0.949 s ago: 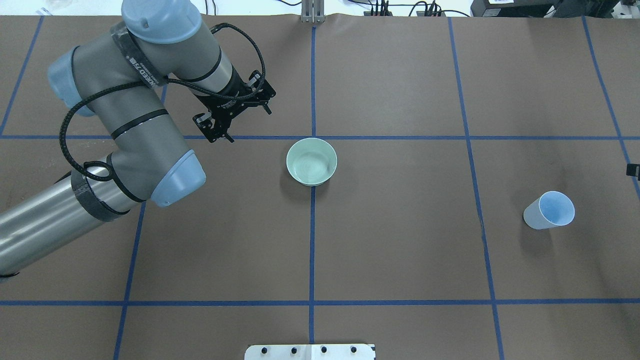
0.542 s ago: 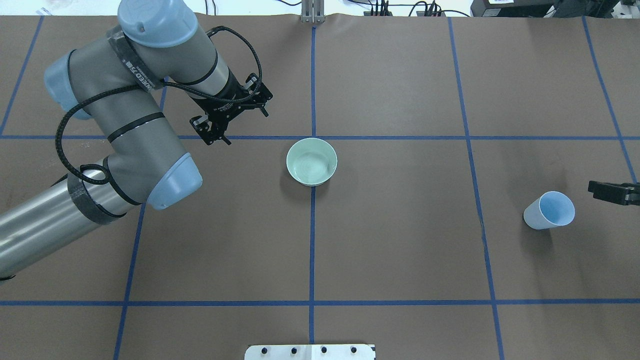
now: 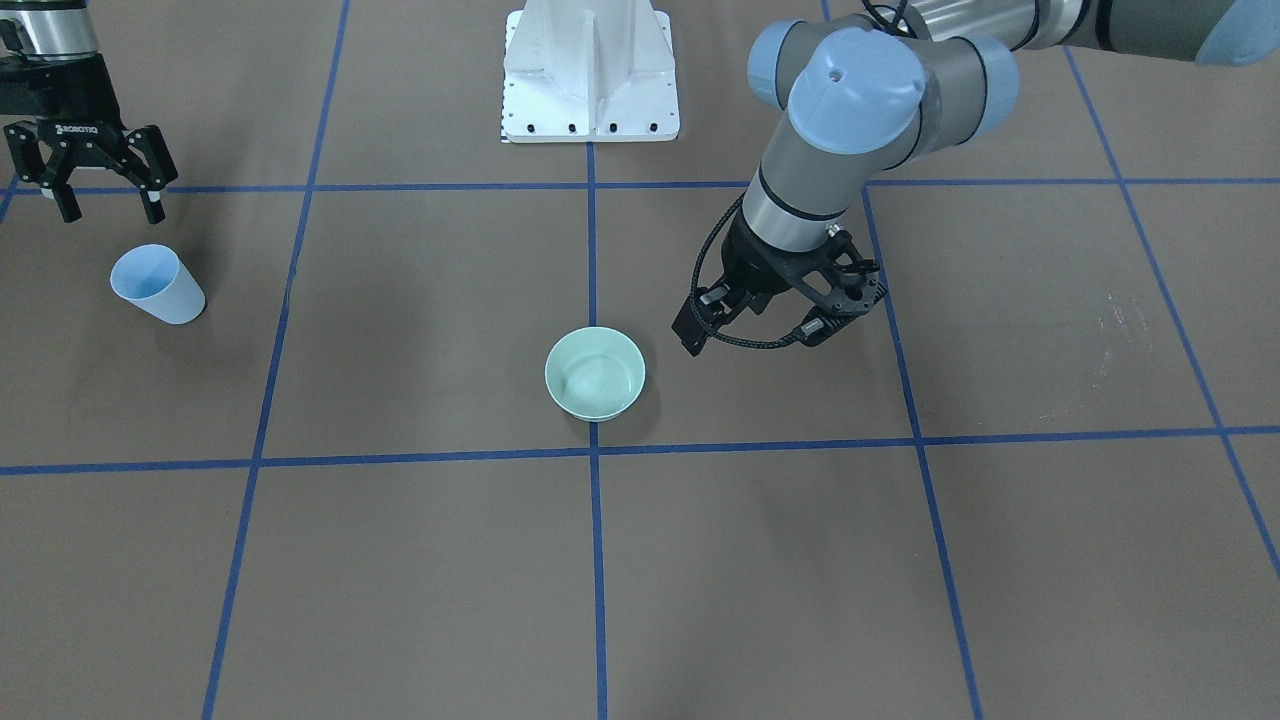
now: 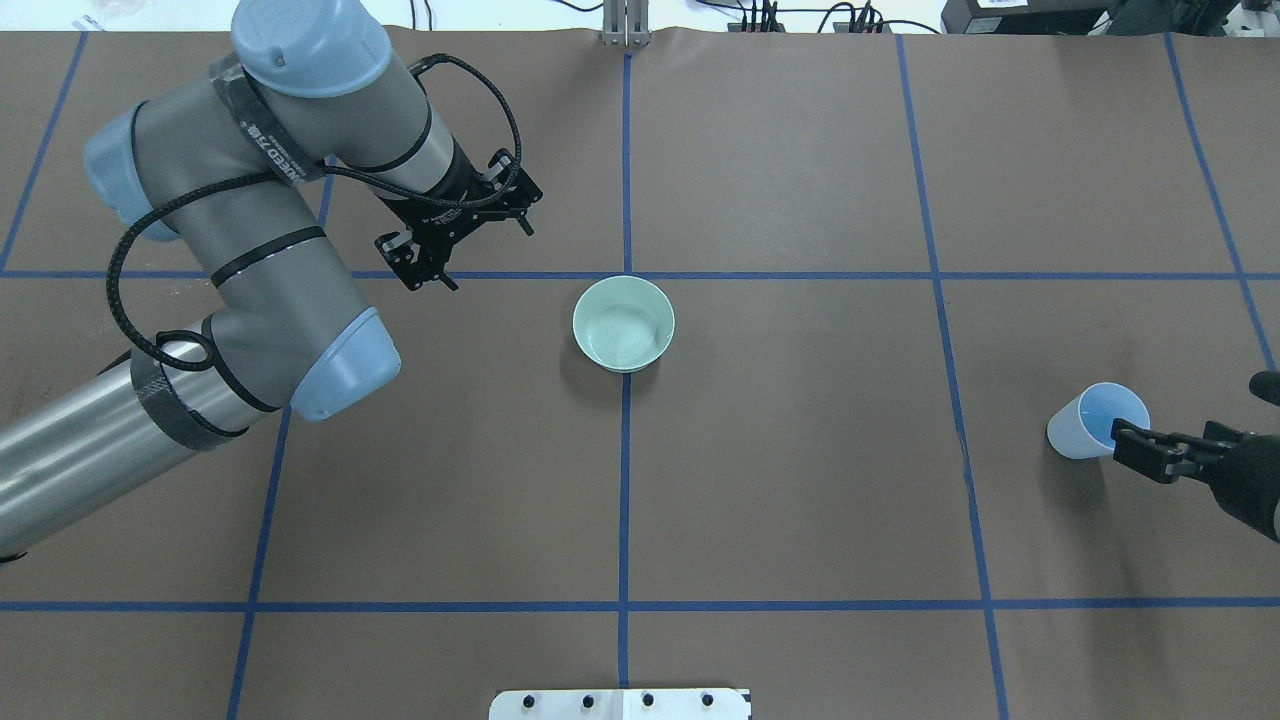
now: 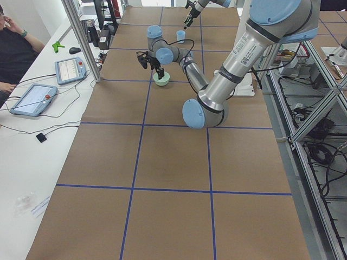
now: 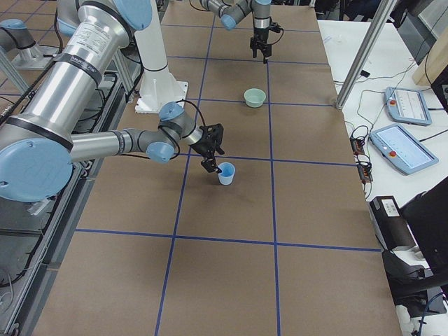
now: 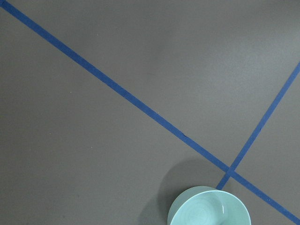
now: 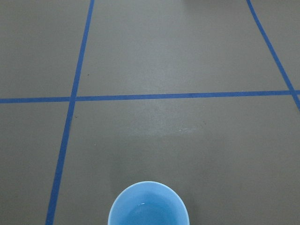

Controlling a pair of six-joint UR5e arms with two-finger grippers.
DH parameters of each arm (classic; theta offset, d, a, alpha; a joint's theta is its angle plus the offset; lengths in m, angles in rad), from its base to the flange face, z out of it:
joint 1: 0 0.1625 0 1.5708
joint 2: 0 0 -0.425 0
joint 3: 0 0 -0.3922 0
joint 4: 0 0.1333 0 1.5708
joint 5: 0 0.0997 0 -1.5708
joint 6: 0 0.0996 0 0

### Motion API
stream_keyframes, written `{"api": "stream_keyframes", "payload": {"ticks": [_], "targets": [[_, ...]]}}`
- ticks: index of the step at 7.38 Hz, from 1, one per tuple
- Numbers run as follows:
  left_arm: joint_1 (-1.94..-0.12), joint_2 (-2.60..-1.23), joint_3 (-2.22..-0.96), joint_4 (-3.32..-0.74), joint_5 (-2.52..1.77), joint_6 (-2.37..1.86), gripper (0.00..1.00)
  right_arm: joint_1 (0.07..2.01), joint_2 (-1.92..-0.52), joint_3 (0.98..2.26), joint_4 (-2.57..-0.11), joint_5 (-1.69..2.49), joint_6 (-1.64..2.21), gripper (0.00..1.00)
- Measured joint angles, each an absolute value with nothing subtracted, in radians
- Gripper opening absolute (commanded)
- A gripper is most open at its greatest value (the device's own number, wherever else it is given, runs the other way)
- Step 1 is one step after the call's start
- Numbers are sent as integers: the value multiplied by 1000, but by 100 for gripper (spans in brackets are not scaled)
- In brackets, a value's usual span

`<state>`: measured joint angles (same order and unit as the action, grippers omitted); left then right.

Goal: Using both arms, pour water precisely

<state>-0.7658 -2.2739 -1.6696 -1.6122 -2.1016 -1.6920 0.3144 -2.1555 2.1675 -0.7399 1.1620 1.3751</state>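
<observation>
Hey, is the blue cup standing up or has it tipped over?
Upright. The blue cup stands on its narrow base, open mouth facing up; the right wrist view looks down into it.

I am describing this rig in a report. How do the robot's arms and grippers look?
The left arm and the right arm are thick grey and silver tubes with light blue round joint caps. A black braided cable loops along the left arm. The left gripper and right gripper are black, two-fingered; the right bears white ROBOTIQ lettering.
</observation>
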Motion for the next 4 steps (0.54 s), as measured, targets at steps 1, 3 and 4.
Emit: {"api": "stream_keyframes", "payload": {"ticks": [1,3,4], "targets": [[-767,-2262,-1674,-1612,-2102,-1683,100,227,-2160,2163,-762,1072,1439,100],[-766,-2252,-1680,-1612,-2103,-1679,100,109,-2148,2106,-808,929,1537,100],[-764,-2249,-1681,-1612,-2103,-1679,100,86,-2129,2061,-813,886,1562,100]]}}
